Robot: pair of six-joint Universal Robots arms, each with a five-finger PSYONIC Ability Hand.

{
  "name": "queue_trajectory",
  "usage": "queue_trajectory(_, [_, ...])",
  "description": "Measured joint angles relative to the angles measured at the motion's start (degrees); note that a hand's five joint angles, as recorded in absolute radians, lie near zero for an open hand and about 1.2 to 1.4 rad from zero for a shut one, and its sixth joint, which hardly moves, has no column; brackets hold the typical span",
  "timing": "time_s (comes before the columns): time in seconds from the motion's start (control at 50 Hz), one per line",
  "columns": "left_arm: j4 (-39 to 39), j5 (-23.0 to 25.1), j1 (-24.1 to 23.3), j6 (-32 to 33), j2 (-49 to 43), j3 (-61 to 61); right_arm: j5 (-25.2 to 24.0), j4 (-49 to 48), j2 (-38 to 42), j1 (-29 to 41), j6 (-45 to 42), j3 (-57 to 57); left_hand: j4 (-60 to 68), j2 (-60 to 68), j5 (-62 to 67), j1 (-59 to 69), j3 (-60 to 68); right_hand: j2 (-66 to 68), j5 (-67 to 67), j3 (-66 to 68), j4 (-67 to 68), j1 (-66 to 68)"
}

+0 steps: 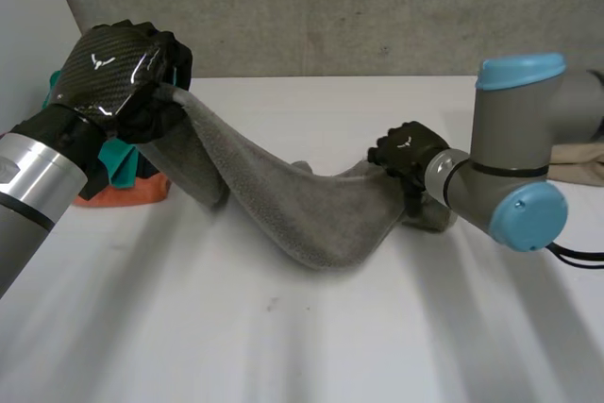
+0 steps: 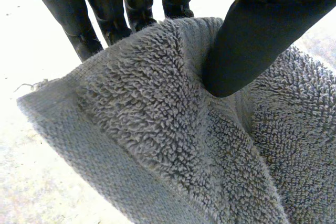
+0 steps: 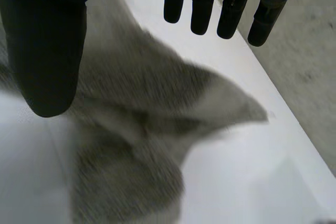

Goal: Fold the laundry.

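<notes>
**Left hand pinches towel edge high, right hand open over far end**

Left hand (image 1: 113, 68) sits high above the surface (image 1: 283, 346), thumb and fingers clamped on an edge of the grey towel (image 1: 283, 205), probably to lift it clear for spreading or folding. An orange and teal cloth pile (image 1: 132, 186) lies behind it. The towel sags from that grip down to the surface, its far end bunched under the right hand (image 1: 411, 153). That hand's fingers are straight and apart from the thumb, holding nothing. Contact unclear; likely lining up a grab.

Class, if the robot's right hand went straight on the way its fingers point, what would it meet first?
Probably the grey towel, lying just beyond the open fingers of the right hand; depth is unclear.
</notes>
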Motion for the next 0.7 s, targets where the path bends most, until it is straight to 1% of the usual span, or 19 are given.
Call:
queue_trajectory(0.08, [0.0, 0.06, 0.87, 0.03, 0.13, -0.03, 2.61, -4.42, 2.38, -1.0, -2.97, -0.5, 0.0, 0.0, 0.0, 0.0, 0.0, 0.99, 1.24, 1.38, 1.29, 0.98])
queue_trajectory(0.12, [-0.03, 0.16, 1.35, 0.0, 0.12, -0.02, 3.06, -7.68, 3.38, -1.54, -3.91, -0.49, 0.0, 0.0, 0.0, 0.0, 0.0, 5.28, 5.51, 5.85, 5.65, 6.02])
queue_trajectory(0.18, [-0.08, 0.31, 1.83, -0.08, 0.13, -0.03, 2.75, -11.82, 4.68, -2.1, -4.49, -0.52, 0.0, 0.0, 0.01, 0.0, 0.0, 17.35, 16.49, 17.24, 17.04, 17.98])
queue_trajectory(0.22, [-0.12, 0.39, 2.16, -0.15, 0.18, -0.12, 1.81, -14.2, 5.62, -2.45, -4.53, -0.74, 0.0, 0.0, 0.0, 0.0, 0.0, 32.44, 30.78, 31.84, 31.64, 33.68])
queue_trajectory(0.26, [-0.14, 0.45, 2.44, -0.23, 0.28, -0.3, 0.34, -15.82, 6.46, -2.77, -4.21, -1.17, 0.0, 0.0, 0.0, 0.0, 0.0, 45.82, 44.16, 44.93, 44.94, 45.71])
queue_trajectory(0.3, [-0.15, 0.48, 2.67, -0.27, 0.41, -0.48, -0.93, -16.58, 6.92, -3.03, -3.61, -1.57, 0.0, 0.0, 0.0, 0.0, 0.0, 49.22, 47.31, 48.51, 48.99, 47.16])
queue_trajectory(0.36, [-0.15, 0.52, 3.01, -0.3, 0.6, -0.68, -2.51, -17.26, 6.97, -3.56, -2.07, -2.28, 0.0, 0.0, 0.0, 0.0, 0.0, 49.37, 47.38, 49.11, 49.88, 47.16])
queue_trajectory(0.42, [-0.15, 0.53, 3.54, -0.29, 0.7, -0.52, -2.47, -18.0, 5.66, -4.46, -0.25, -2.86, 0.01, 0.0, 0.0, 0.0, 0.0, 49.37, 47.38, 49.11, 49.94, 47.16])
queue_trajectory(0.5, [-0.34, 0.34, 5.04, -0.1, 0.69, 0.97, 0.02, -19.45, 0.16, -6.67, 1.98, -2.53, 0.01, 0.01, 0.0, 0.0, 0.12, 49.37, 47.38, 49.49, 49.96, 47.16])
queue_trajectory(0.58, [-1.83, -0.24, 7.0, 0.07, 0.86, 3.71, 1.96, -20.1, -8.33, -9.39, 2.67, 0.05, 0.01, 0.05, 0.0, 0.0, 0.19, 49.37, 47.38, 49.64, 49.98, 47.16])
queue_trajectory(0.62, [-4.33, -0.72, 8.27, 0.15, 1.22, 6.15, 1.25, -19.44, -15.21, -11.33, 2.49, 2.87, 0.02, 0.07, 0.01, 0.0, 0.19, 49.37, 47.38, 49.65, 50.04, 47.16])
queue_trajectory(0.64, [-5.41, -0.83, 8.65, 0.18, 1.36, 7.0, 0.85, -19.13, -17.07, -11.85, 2.39, 3.68, 0.02, 0.07, 0.01, 0.0, 0.19, 49.37, 47.38, 49.65, 50.05, 47.16])
queue_trajectory(0.66, [-8.06, -1.01, 9.46, 0.26, 1.67, 8.95, -0.51, -18.24, -21.65, -13.16, 2.11, 5.66, 0.02, 0.07, 0.0, 0.0, 0.2, 49.37, 47.38, 49.65, 50.1, 47.16])
queue_trajectory(0.7, [-12.13, -1.02, 10.4, 0.43, 2.0, 11.55, -2.77, -16.51, -27.62, -14.92, 1.7, 8.18, 0.02, 0.07, 0.0, 0.0, 0.2, 49.37, 47.38, 49.65, 50.13, 47.16])
